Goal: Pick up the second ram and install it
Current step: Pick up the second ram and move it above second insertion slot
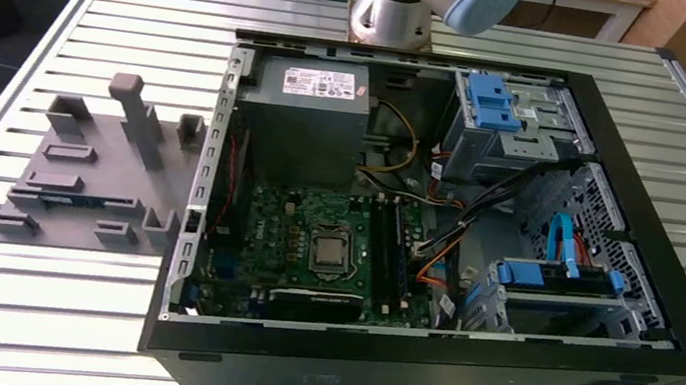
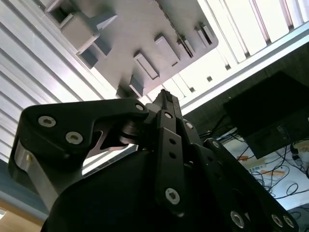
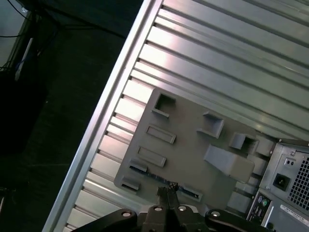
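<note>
while hanging high over the fixture, holds the tool pressed together in both wrist views, with nothing pinched between the tips. points down toward the ram, laid flat in a long slot toward the fixture's near side, at the exterior view's left of the case and apart from it. likely parked in that slot to sit square at a known spot, thin sides free for a clean grasp. not yet lifted, by the look of it. shows the case laid on its side and open upward, probably to expose the board to a reach from above. shows fixture and case both on the slatted tabletop, just beside each other, presumably to shorten the carry from slot to board.
</note>
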### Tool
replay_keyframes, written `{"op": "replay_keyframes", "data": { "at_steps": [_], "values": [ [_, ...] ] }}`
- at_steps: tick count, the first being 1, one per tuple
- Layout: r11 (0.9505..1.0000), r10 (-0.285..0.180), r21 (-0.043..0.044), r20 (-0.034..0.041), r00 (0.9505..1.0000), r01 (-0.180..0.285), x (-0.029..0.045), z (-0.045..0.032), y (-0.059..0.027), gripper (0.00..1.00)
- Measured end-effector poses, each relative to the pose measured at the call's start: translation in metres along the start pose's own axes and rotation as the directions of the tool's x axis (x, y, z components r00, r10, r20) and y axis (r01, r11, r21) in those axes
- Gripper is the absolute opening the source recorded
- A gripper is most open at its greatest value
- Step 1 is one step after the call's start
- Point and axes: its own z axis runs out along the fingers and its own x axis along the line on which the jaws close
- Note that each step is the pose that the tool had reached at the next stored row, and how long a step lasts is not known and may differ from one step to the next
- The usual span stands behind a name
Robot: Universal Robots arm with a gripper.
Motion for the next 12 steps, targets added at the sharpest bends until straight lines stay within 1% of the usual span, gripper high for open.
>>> {"op": "replay_keyframes", "data": {
  "at_steps": [5, 10, 12],
  "values": [
    [0.9991, -0.041, 0.0008, -0.0015, 0.9991, 0.041, 0.0, 0.0, 0.0, 0.11],
    [0.9962, -0.087, 0.0016, -0.0032, 0.9962, 0.087, 0.0, 0.0, 0.0, 0.11],
    [0.9959, -0.091, 0.0016, -0.0034, 0.9959, 0.091, 0.0, 0.0, 0.0, 0.11]
  ]
}}
